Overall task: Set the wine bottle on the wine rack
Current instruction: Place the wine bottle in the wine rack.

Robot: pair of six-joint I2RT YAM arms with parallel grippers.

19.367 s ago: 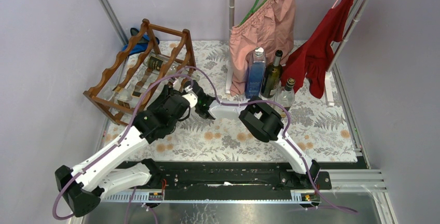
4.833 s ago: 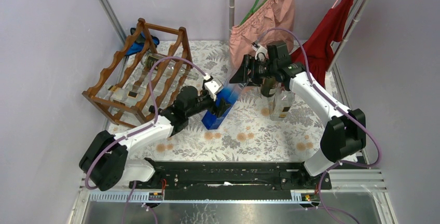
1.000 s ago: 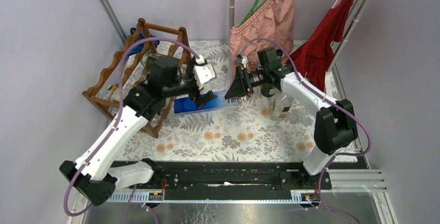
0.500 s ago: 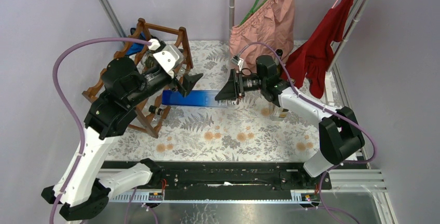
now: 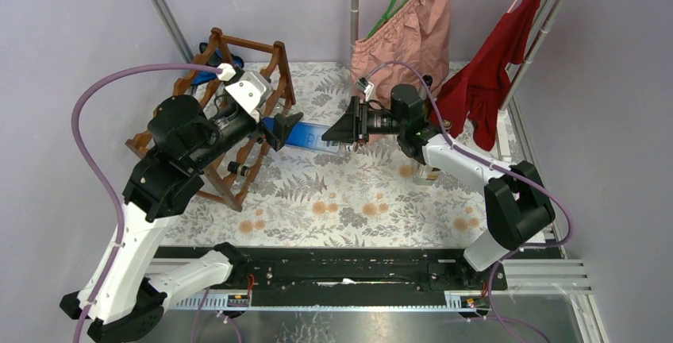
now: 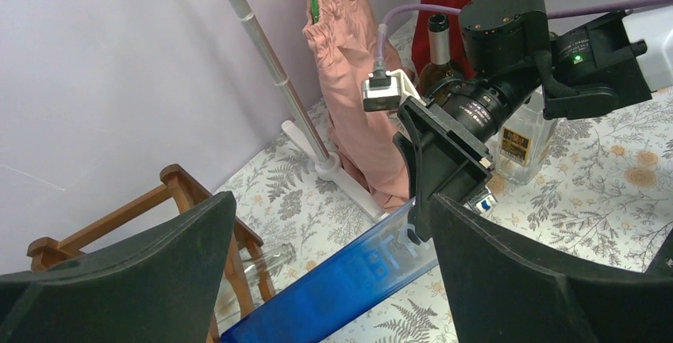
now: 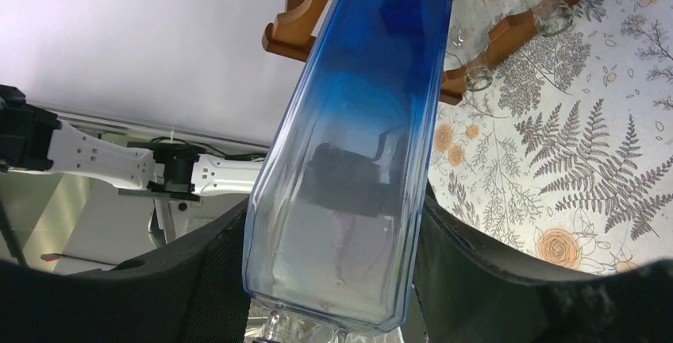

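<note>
Pinching the blue bottle (image 5: 305, 134) in my right claw (image 5: 340, 130), level above the counter (image 5: 357, 200), its left end beside the rack (image 5: 248, 42); my left claw (image 6: 327, 200) spread wide above it.

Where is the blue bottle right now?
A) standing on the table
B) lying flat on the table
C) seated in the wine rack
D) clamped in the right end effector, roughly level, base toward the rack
D: the right end effector grips the blue bottle, which hangs above the table.
</note>
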